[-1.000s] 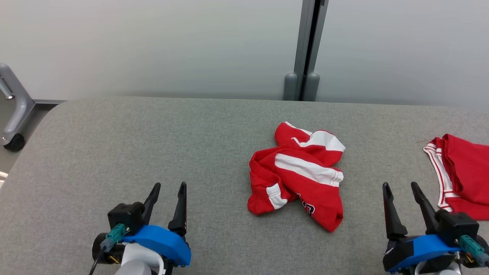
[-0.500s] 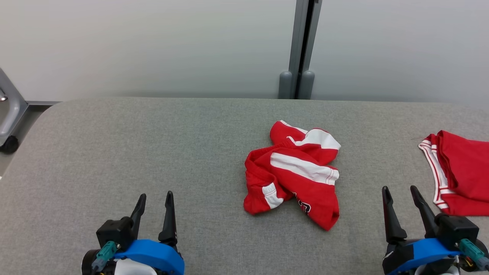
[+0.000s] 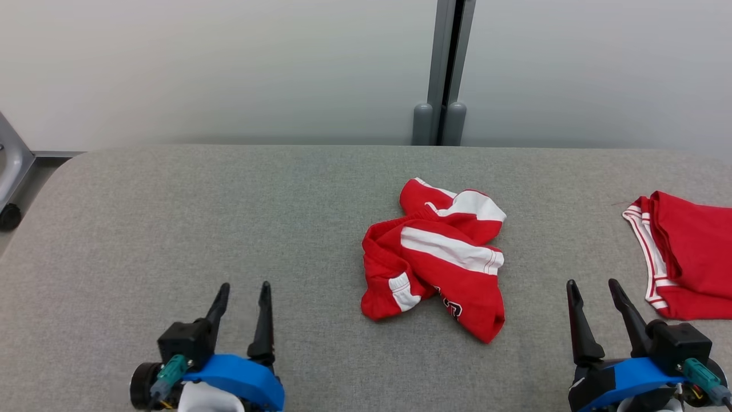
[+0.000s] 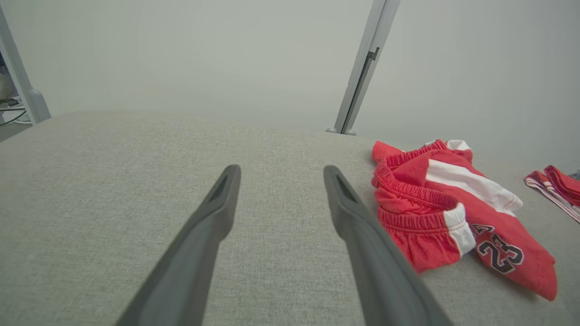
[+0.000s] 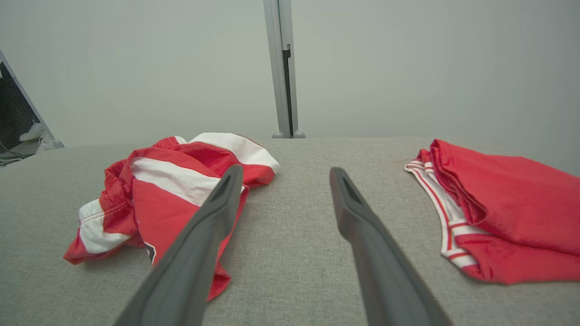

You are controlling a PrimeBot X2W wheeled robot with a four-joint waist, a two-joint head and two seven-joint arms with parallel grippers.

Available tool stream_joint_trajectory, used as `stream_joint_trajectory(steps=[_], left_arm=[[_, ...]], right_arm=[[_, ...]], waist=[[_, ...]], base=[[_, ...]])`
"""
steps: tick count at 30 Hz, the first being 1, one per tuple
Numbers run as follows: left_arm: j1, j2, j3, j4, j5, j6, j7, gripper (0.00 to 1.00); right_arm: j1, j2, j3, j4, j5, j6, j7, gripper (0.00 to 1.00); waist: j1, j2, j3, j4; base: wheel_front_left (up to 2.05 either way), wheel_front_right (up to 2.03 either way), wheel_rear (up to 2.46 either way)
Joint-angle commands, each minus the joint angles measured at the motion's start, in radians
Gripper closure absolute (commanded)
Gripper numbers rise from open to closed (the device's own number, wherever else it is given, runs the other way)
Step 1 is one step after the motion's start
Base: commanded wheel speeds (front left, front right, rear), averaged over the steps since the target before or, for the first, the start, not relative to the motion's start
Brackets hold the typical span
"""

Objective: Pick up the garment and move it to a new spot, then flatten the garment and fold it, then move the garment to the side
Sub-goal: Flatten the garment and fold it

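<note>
Since half a second ago the left gripper (image 3: 245,286) has been shifted slightly to the right and farther from the near edge. The small leftward slide of the whole head view is put down to the camera. The crumple of the basketball shorts (image 3: 440,257) is unchanged.

In the head view, the red-and-white basketball shorts are seen bunched in a heap on the grey fabric-covered table (image 3: 229,200), a little right of its middle. The left gripper is held at the near left with its fingers spread and nothing between them, well apart from the shorts. The right gripper (image 3: 592,282) is held at the near right, likewise spread and empty. It lies between the shorts and a folded red garment (image 3: 686,252) with white trim at the far right edge. A grey post (image 3: 443,63) is seen against the pale wall behind the table.

In the left wrist view, the left gripper (image 4: 282,168) is shown parted above bare table. The basketball shorts (image 4: 408,213) lie to the right, with the elastic waistband turned towards the camera and the number 23 (image 4: 500,251) on the nearer leg.

In the right wrist view, the right gripper (image 5: 286,169) is shown parted. The basketball shorts (image 5: 158,203) lie to the left, partly hidden behind one finger. The folded red garment (image 5: 507,203) lies to the right. Neither is touched.
</note>
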Motion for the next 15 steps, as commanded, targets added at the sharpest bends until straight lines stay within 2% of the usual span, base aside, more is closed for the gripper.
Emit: stream_joint_trajectory(steps=[1, 5, 12, 15], left_arm=[[-0.016, 0.005, -0.009, -0.005, 0.013, -0.004, 0.006, 0.00], [-0.060, 0.005, -0.073, -0.009, 0.044, -0.040, 0.059, 0.00], [-0.186, -0.016, -0.217, 0.020, 0.093, -0.158, 0.220, 0.00], [-0.242, -0.023, -0.254, 0.048, 0.094, -0.190, 0.272, 0.00]], right_arm=[[-0.002, -0.002, -0.001, 0.002, 0.008, 0.000, -0.008, 0.00], [-0.011, -0.002, 0.002, 0.003, 0.006, 0.000, -0.007, 0.00], [-0.033, -0.002, 0.020, 0.005, 0.005, 0.000, -0.004, 0.00], [-0.047, -0.002, 0.028, 0.002, 0.005, 0.000, -0.004, 0.00]], waist=[[0.0000, 0.0000, 0.001, -0.001], [0.0000, 0.0000, 0.011, -0.008], [0.0000, 0.0000, 0.040, -0.045], [0.0000, 0.0000, 0.060, -0.070]], base=[[0.00, 0.00, 0.00], [0.00, 0.00, 0.00], [0.00, 0.00, 0.00], [0.00, 0.00, 0.00]])
